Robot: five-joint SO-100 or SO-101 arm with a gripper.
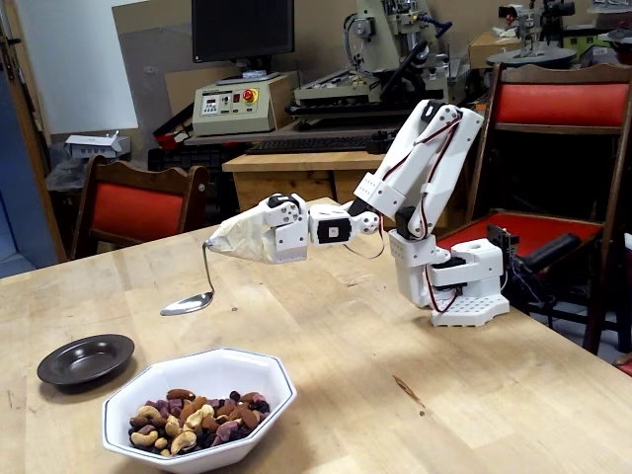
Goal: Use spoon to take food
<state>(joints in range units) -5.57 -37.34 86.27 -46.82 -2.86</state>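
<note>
In the fixed view, the gripper (210, 246) is seen closed on the top end of the spoon (194, 294), its fingers wrapped in pale tape or cloth so that the exact gap between them cannot be made out. The handle drops almost straight down from the grip, then bends sharply, and the oval bowl of the spoon is carried out to the left, roughly level and empty, above the wooden table (395, 336) rather than resting on it.

The food (193, 417), a mix of pale nuts, brown nuts and dark dried fruit, is heaped in the white bowl (262, 370) at the near edge of the table. From the spoon's tip, the food lies lower in the picture and toward the camera, nearly straight ahead, well apart from it. A small dark dish (87, 357) sits empty to the left of the white bowl. The next move is judged to require that the spoon be brought forward and lowered over the white rim.
</note>
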